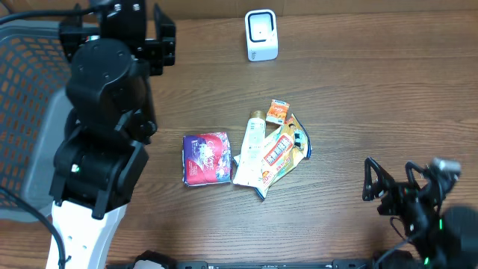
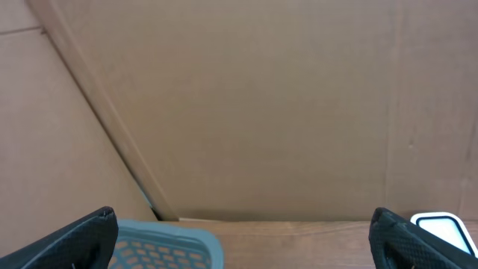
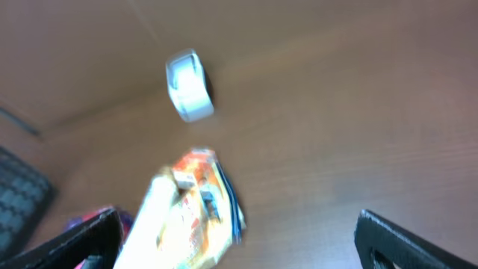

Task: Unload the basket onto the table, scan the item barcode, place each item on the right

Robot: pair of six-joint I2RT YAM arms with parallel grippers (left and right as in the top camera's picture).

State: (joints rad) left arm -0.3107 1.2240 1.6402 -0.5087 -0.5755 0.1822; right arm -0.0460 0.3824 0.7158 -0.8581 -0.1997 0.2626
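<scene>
A small heap of items lies mid-table: a red and purple packet [image 1: 206, 158], a white tube [image 1: 250, 146], an orange and yellow sachet [image 1: 282, 149] and a little orange box [image 1: 278, 111]. The white barcode scanner [image 1: 261, 35] stands at the back edge. My right gripper [image 1: 388, 179] hovers open at the front right, apart from the heap, holding nothing. In the right wrist view the blurred heap [image 3: 190, 213] lies ahead to the left of the gripper [image 3: 239, 250], with the scanner [image 3: 188, 86] beyond. My left gripper [image 1: 166, 45] is open and empty at the back left, facing the cardboard wall [image 2: 246, 104].
A grey basket [image 1: 22, 90] with grey mesh stands at the far left; its corner [image 2: 168, 246] shows between the left fingers. The scanner's edge [image 2: 441, 224] peeks in beside the left gripper's right finger. The bulky left arm [image 1: 104, 134] stands over the table's left side.
</scene>
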